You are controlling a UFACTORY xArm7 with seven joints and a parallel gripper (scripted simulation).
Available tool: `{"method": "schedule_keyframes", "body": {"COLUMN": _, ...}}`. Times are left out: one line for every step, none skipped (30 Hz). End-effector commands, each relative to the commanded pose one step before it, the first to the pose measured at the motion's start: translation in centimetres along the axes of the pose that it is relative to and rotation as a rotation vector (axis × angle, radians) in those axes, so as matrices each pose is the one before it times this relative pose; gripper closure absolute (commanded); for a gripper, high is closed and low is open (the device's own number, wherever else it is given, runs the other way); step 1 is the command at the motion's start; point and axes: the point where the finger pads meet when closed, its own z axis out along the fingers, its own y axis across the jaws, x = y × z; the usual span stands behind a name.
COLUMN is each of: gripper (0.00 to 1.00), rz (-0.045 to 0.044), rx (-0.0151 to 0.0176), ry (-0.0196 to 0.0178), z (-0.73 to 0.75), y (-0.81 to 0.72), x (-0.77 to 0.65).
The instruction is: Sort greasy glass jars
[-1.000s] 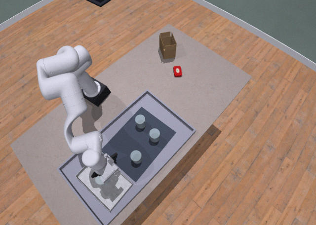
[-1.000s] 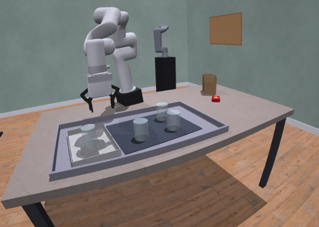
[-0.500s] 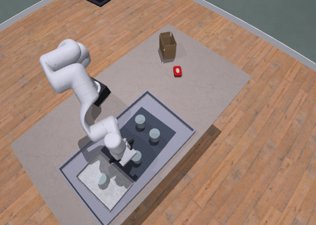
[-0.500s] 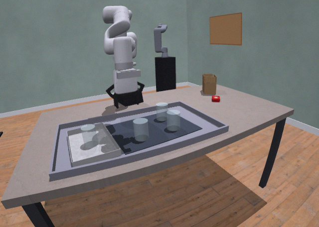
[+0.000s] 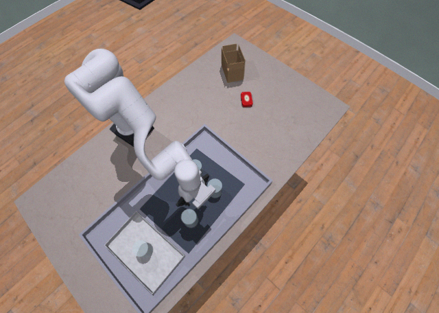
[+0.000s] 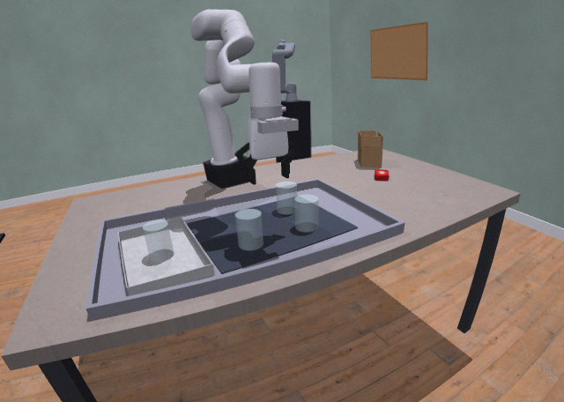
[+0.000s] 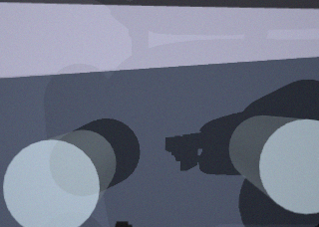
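Four glass jars [image 6: 248,229], one tray [image 6: 129,283], one drying mat [image 6: 332,227], one cardboard box [image 6: 369,149], one red object [image 6: 382,174]

Top view looks steeply down, exterior faces the table's front, wrist hovers close; all share the drying mat [image 5: 226,182].

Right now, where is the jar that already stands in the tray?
In the exterior view, that jar stands upright in the pale tray at the left end, apart from the three jars on the dark mat.

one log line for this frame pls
gripper: open, empty, above drying mat | jars on mat: three | jar in tray: one
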Motion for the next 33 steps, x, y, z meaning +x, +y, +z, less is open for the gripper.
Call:
{"method": "schedule_keyframes", "body": {"gripper": 0.00, "rz": 0.00637, "rx": -0.00292, "ry": 0.00560, "z": -0.214, "y": -2.070, "x": 0.470}}
{"method": "schedule_keyframes", "body": {"gripper": 0.00, "rz": 0.00000, "rx": 0.00000, "ry": 0.00000, "z": 0.000, "y": -0.823, "x": 0.063}}
{"method": "schedule_keyframes", "body": {"gripper": 0.00, "rz": 0.00000, "rx": 0.00000, "ry": 0.00000, "z": 0.000, "y": -0.823, "x": 0.063}}
{"method": "schedule_keyframes", "body": {"gripper": 0.00, "rz": 0.00000, "rx": 0.00000, "ry": 0.00000, "z": 0.000, "y": -0.823, "x": 0.063}}
{"method": "schedule_keyframes", "body": {"gripper": 0.00, "rz": 0.00000, "rx": 0.00000, "ry": 0.00000, "z": 0.000, "y": -0.823, "x": 0.063}}
{"method": "schedule_keyframes", "body": {"gripper": 0.00, "rz": 0.00000, "rx": 0.00000, "ry": 0.00000, "z": 0.000, "y": -0.823, "x": 0.063}}
{"method": "schedule_keyframes", "body": {"gripper": 0.00, "rz": 0.00000, "rx": 0.00000, "ry": 0.00000, "z": 0.000, "y": -0.823, "x": 0.063}}
{"method": "schedule_keyframes", "body": {"gripper": 0.00, "rz": 0.00000, "rx": 0.00000, "ry": 0.00000, "z": 0.000, "y": -0.823, "x": 0.063}}
{"method": "schedule_keyframes", "body": {"gripper": 0.00, "rz": 0.00000, "rx": 0.00000, "ry": 0.00000, "z": 0.000, "y": -0.823, "x": 0.063}}
{"method": "schedule_keyframes", "body": {"gripper": 0.00, "rz": 0.00000, "rx": 0.00000, "ry": 0.00000, "z": 0.000, "y": -0.823, "x": 0.063}}
{"method": "schedule_keyframes", "body": {"gripper": 0.00, "rz": 0.00000, "rx": 0.00000, "ry": 0.00000, "z": 0.000, "y": -0.823, "x": 0.063}}
{"method": "schedule_keyframes", "body": {"gripper": 0.00, "rz": 0.00000, "rx": 0.00000, "ry": 0.00000, "z": 0.000, "y": 0.000, "x": 0.000}}
{"method": "schedule_keyframes", "body": {"gripper": 0.00, "rz": 0.00000, "rx": 0.00000, "ry": 0.00000, "z": 0.000, "y": 0.000, "x": 0.000}}
{"method": "schedule_keyframes", "body": {"gripper": 0.00, "rz": 0.00000, "rx": 0.00000, "ry": 0.00000, "z": 0.611, "y": 0.000, "x": 0.000}}
{"method": "schedule_keyframes", "body": {"gripper": 0.00, "rz": 0.00000, "rx": 0.00000, "ry": 0.00000, "z": 0.000, "y": 0.000, "x": 0.000}}
{"method": "schedule_keyframes", "body": {"gripper": 0.00, "rz": 0.00000, "rx": 0.00000, "ry": 0.00000, "z": 0.000, "y": 0.000, "x": 0.000}}
{"method": "schedule_keyframes", "body": {"gripper": 0.00, "rz": 0.00000, "rx": 0.00000, "ry": 0.00000, "z": 0.611, "y": 0.000, "x": 0.000}}
{"method": "schedule_keyframes", "body": {"gripper": 0.00, "rz": 0.00000, "rx": 0.00000, "ry": 0.00000, "z": 0.611, "y": 0.000, "x": 0.000}}
{"method": "schedule_keyframes", "body": {"gripper": 0.00, "rz": 0.00000, "rx": 0.00000, "ry": 0.00000, "z": 0.611, "y": 0.000, "x": 0.000}}
{"method": "schedule_keyframes", "body": {"gripper": 0.00, "rz": 0.00000, "rx": 0.00000, "ry": 0.00000, "z": 0.611, "y": 0.000, "x": 0.000}}
{"method": "schedule_keyframes", "body": {"gripper": 0.00, "rz": 0.00000, "rx": 0.00000, "ry": 0.00000, "z": 0.611, "y": 0.000, "x": 0.000}}
{"method": "schedule_keyframes", "body": {"gripper": 0.00, "rz": 0.00000, "rx": 0.00000, "ry": 0.00000, "z": 0.611, "y": 0.000, "x": 0.000}}
{"method": "schedule_keyframes", "body": {"gripper": 0.00, "rz": 0.00000, "rx": 0.00000, "ry": 0.00000, "z": 0.611, "y": 0.000, "x": 0.000}}
{"method": "schedule_keyframes", "body": {"gripper": 0.00, "rz": 0.00000, "rx": 0.00000, "ry": 0.00000, "z": 0.611, "y": 0.000, "x": 0.000}}
{"method": "schedule_keyframes", "body": {"gripper": 0.00, "rz": 0.00000, "rx": 0.00000, "ry": 0.00000, "z": 0.000, "y": 0.000, "x": 0.000}}
{"method": "schedule_keyframes", "body": {"gripper": 0.00, "rz": 0.00000, "rx": 0.00000, "ry": 0.00000, "z": 0.000, "y": 0.000, "x": 0.000}}
{"method": "schedule_keyframes", "body": {"gripper": 0.00, "rz": 0.00000, "rx": 0.00000, "ry": 0.00000, "z": 0.000, "y": 0.000, "x": 0.000}}
{"method": "schedule_keyframes", "body": {"gripper": 0.00, "rz": 0.00000, "rx": 0.00000, "ry": 0.00000, "z": 0.000, "y": 0.000, "x": 0.000}}
{"method": "schedule_keyframes", "body": {"gripper": 0.00, "rz": 0.00000, "rx": 0.00000, "ry": 0.00000, "z": 0.000, "y": 0.000, "x": 0.000}}
{"method": "schedule_keyframes", "body": {"gripper": 0.00, "rz": 0.00000, "rx": 0.00000, "ry": 0.00000, "z": 0.000, "y": 0.000, "x": 0.000}}
{"method": "schedule_keyframes", "body": {"gripper": 0.00, "rz": 0.00000, "rx": 0.00000, "ry": 0.00000, "z": 0.000, "y": 0.000, "x": 0.000}}
{"method": "schedule_keyframes", "body": {"gripper": 0.00, "rz": 0.00000, "rx": 0.00000, "ry": 0.00000, "z": 0.000, "y": 0.000, "x": 0.000}}
{"method": "schedule_keyframes", "body": {"gripper": 0.00, "rz": 0.00000, "rx": 0.00000, "ry": 0.00000, "z": 0.000, "y": 0.000, "x": 0.000}}
